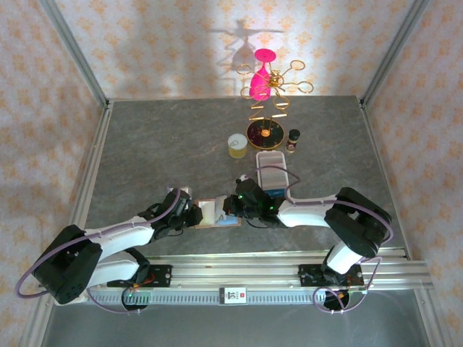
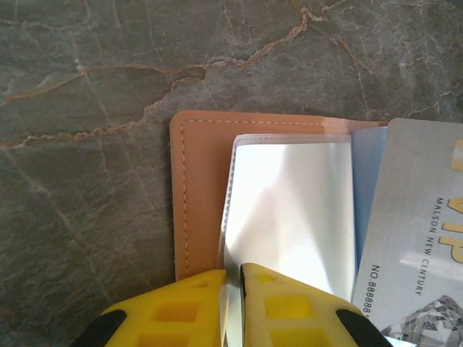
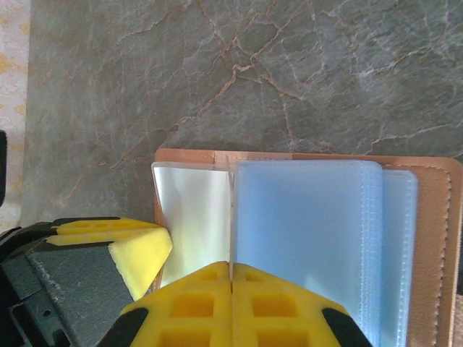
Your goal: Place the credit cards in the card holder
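The tan leather card holder (image 1: 208, 214) lies open on the table between my two grippers. In the left wrist view my left gripper (image 2: 233, 280) is partly open around the edge of the holder's clear sleeve (image 2: 289, 210), lifting it off the leather cover (image 2: 199, 188). My right gripper (image 3: 231, 278) is shut on a thin credit card (image 3: 231, 210), seen edge-on, standing between the pale sleeve (image 3: 192, 224) and the bluish sleeves (image 3: 304, 238). From the left wrist that card (image 2: 416, 238) is silver with dark print. The left finger (image 3: 141, 249) sits beside the holder.
A long white tray (image 1: 273, 172) lies just behind the right gripper. Farther back stand a yellow cup (image 1: 237, 145), a small dark bottle (image 1: 293, 139) and a gold wire stand (image 1: 263, 108) with one pink glass. Metal rails run along the near edge.
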Robot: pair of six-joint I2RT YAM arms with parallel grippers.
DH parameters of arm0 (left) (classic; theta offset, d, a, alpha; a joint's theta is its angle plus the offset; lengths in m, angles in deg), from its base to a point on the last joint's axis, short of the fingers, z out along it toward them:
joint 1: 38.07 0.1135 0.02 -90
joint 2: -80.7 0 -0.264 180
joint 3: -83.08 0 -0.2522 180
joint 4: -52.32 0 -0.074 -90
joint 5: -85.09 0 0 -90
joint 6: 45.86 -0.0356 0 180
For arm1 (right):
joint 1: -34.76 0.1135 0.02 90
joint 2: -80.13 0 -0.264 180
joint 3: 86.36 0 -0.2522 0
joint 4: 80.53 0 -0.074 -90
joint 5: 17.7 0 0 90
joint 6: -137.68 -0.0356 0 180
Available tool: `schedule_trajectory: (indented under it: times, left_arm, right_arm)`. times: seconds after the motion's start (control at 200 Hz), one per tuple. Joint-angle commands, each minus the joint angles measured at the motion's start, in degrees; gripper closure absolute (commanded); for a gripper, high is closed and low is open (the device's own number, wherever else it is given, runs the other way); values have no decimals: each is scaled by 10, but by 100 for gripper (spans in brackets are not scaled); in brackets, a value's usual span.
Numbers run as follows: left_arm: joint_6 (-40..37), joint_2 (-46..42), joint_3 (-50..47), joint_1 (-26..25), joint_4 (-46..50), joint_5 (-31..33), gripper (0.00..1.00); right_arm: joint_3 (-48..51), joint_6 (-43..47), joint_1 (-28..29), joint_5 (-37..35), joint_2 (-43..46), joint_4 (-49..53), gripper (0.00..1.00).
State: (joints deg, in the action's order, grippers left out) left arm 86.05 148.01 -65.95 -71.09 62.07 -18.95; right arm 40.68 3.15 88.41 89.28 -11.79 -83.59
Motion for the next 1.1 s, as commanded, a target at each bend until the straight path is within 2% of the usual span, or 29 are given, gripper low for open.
schedule_trajectory:
  times: [0.0, 0.195, 1.096]
  left_arm:
    - [-8, 15, -5, -6, 15, 17, 85]
    - [-9, 13, -6, -6, 19, 19, 85]
    - [-7, 6, -15, -6, 11, 16, 86]
  right_arm:
    - [-8, -6, 3, -13, -7, -2, 100]
    - [-9, 3, 3, -25, 2, 28, 100]
    - [14, 3, 6, -36, 14, 38, 100]
